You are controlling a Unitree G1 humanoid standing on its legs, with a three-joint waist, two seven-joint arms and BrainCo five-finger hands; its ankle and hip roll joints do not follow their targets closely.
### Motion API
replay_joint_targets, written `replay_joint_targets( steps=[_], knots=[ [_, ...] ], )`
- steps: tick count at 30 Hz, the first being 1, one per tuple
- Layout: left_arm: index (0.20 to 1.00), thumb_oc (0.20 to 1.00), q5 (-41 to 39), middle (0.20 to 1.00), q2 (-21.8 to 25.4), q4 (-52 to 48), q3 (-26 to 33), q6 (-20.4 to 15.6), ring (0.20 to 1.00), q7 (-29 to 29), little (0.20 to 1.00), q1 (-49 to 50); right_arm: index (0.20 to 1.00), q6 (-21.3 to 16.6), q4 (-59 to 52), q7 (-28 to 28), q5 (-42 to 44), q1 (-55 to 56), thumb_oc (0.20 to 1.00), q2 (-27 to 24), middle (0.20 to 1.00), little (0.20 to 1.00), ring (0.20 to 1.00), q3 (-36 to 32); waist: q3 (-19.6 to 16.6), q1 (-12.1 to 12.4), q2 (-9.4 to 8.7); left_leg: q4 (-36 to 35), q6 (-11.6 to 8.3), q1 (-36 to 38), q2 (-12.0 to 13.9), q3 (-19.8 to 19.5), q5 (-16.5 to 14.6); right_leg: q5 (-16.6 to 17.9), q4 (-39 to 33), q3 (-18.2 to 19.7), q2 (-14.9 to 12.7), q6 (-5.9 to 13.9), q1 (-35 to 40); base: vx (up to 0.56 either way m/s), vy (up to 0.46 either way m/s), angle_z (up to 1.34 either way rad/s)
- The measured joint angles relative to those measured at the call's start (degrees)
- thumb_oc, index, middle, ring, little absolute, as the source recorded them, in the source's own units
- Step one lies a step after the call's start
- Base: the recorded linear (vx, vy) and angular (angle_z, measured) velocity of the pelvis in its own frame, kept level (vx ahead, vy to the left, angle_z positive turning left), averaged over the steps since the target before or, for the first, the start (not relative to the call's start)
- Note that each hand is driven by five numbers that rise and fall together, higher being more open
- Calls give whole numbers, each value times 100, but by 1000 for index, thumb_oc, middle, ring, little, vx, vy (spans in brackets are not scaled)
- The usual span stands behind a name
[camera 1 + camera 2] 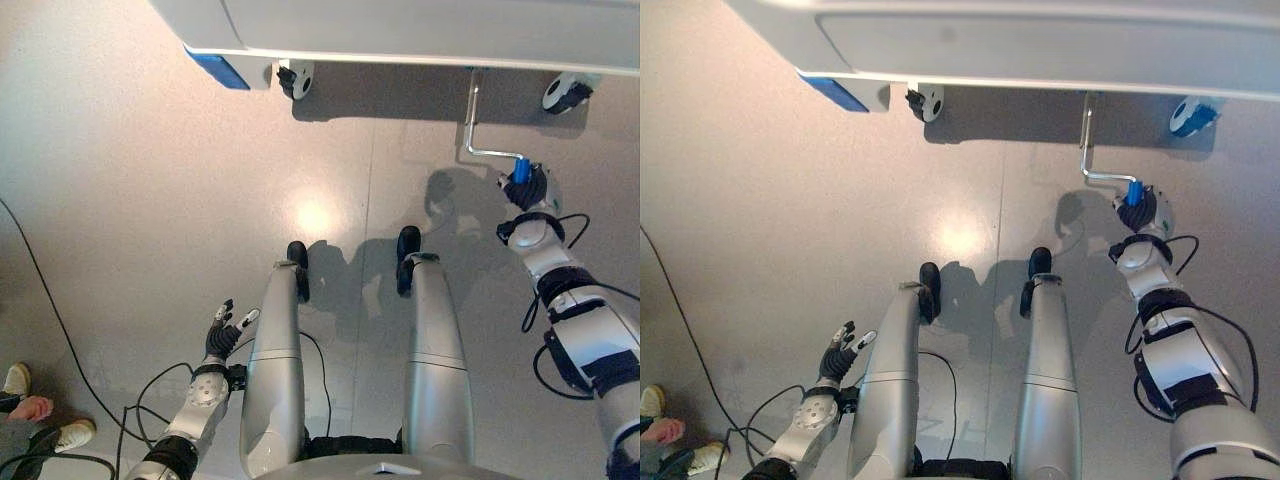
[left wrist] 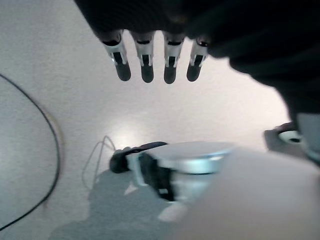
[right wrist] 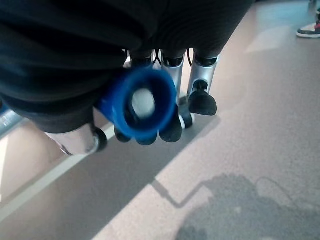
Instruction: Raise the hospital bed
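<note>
The foot end of a white hospital bed spans the far edge of the scene above a pale, smooth floor. Beneath the bed's frame hangs a bent silver metal crank, its rod dropping from the underside of the bed and turning sideways to end in a blue cylindrical plastic handle. The robot's right hand is at that handle, just below the bed's near edge and beside the bed's right-hand caster; in the right wrist view its dark-tipped fingers curl round the blue handle, whose open end faces the camera, so the hand is clasped on it. A black-and-white swivel caster stands under the bed to the left of the crank, and a second white caster sits to the crank's right. A blue plastic corner piece shows at the bed's lower edge, further left than the first caster.

The left hand hangs low and well away from the bed, near the robot's own side, with its fingers straight and relaxed, touching nothing. At the lower left corner of the floor, far from the bed, a person's light-coloured shoes and a hand are visible.
</note>
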Motion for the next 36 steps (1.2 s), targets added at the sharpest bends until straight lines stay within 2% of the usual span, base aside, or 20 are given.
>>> replay_joint_targets(
  steps=[2, 3, 4, 5, 7, 10, 11, 13, 15, 22, 30, 36],
  knots=[
    [1000, 1000, -21, 1000, 17, -6, -33, 60, 1000, 14, 1000, 28, 200, 6, 166, 10, 50, -153, 200, -19, 200, 200, 200, -9, 2, 32, 1, 352, -9, -395, -21, -90, -30, -9, 234, -83, -58, -4, -349, 12, 64, -4],
    [1000, 1000, -30, 1000, 14, -33, -130, 107, 1000, 15, 1000, 45, 200, 8, 177, 7, 65, -261, 200, -20, 200, 200, 200, -37, 1, 151, 5, 460, 26, -593, 5, -153, -14, -121, 466, -123, -54, 66, -546, 13, 47, -13],
    [1000, 1000, -32, 1000, 32, -57, -179, 112, 1000, 15, 1000, 55, 200, 10, 183, 11, 70, -270, 200, -50, 200, 200, 200, -71, 4, 171, -3, 587, 13, -667, 18, -130, -25, -350, 853, -140, -78, 40, -563, 15, 52, 2],
    [1000, 1000, -33, 1000, 63, -81, -221, 98, 1000, 19, 1000, 92, 200, 41, 239, 15, 96, -277, 200, -49, 200, 200, 200, -91, -6, 220, -14, 762, 4, -760, -8, -122, -41, -683, 1266, -97, -70, -77, -539, 18, 43, 24],
    [1000, 1000, -33, 1000, 60, -47, -232, 116, 1000, 36, 1000, 79, 200, 85, 403, 30, 173, -435, 200, 25, 200, 200, 200, -68, 3, 193, 1, 915, -1, -1035, -10, -171, -39, -764, 1369, -104, -72, -96, -767, 25, 48, 7],
    [1000, 1000, -36, 1000, 2, -59, -322, 112, 1000, 48, 1000, 112, 200, 118, 420, 45, 285, -627, 200, 1, 200, 200, 200, -66, -1, 379, 13, 949, 30, -1197, -9, -218, -23, -784, 1417, -147, -50, -24, -944, 26, 50, -22],
    [1000, 1000, -37, 1000, 61, -58, -326, 114, 1000, 70, 1000, 112, 200, 120, 439, 40, 357, -578, 200, 22, 200, 200, 200, -115, -5, 360, 5, 1029, 40, -1241, 9, -175, -15, -962, 1702, -166, -82, -119, -828, 27, 44, 11],
    [1000, 1000, -41, 1000, 104, -49, -306, 116, 1000, 107, 1000, 95, 200, 122, 471, 50, 422, -613, 200, 112, 200, 200, 200, -112, -8, 292, 26, 1115, 27, -1381, -32, -182, -51, -959, 1686, -166, -130, -131, -919, 29, 40, 20],
    [1000, 1000, -41, 1000, 36, -65, -328, 142, 1000, 111, 1000, 112, 200, 115, 481, 63, 456, -758, 200, 98, 200, 200, 200, -105, -7, 334, 34, 1284, 8, -1356, -45, -202, -170, -943, 1653, -195, -176, -121, -1057, 28, 28, -16],
    [1000, 1000, -42, 1000, 61, -96, -327, 118, 1000, 158, 1000, 115, 200, 167, 610, 81, 448, -755, 200, 190, 200, 200, 200, -56, -10, 436, 120, 1200, 37, -1367, -35, -177, -167, -916, 1622, -222, -192, -151, -1052, 14, 5, 3],
    [1000, 1000, -38, 1000, 29, -103, -332, 104, 1000, 188, 1000, 112, 200, 218, 574, 145, 218, -867, 200, 474, 200, 200, 200, 160, -18, 450, 188, 1046, 7, -1298, -102, -150, -183, -959, 1621, -244, -258, -250, -1059, 10, -5, 4],
    [1000, 1000, -37, 1000, 23, -124, -332, 95, 1000, 192, 1000, 113, 200, 261, 544, 147, 159, -886, 200, 528, 200, 200, 200, 201, -24, 465, 227, 1042, 5, -1321, -131, -177, -181, -965, 1623, -264, -287, -249, -1062, 0, 0, 0]
  ],
)
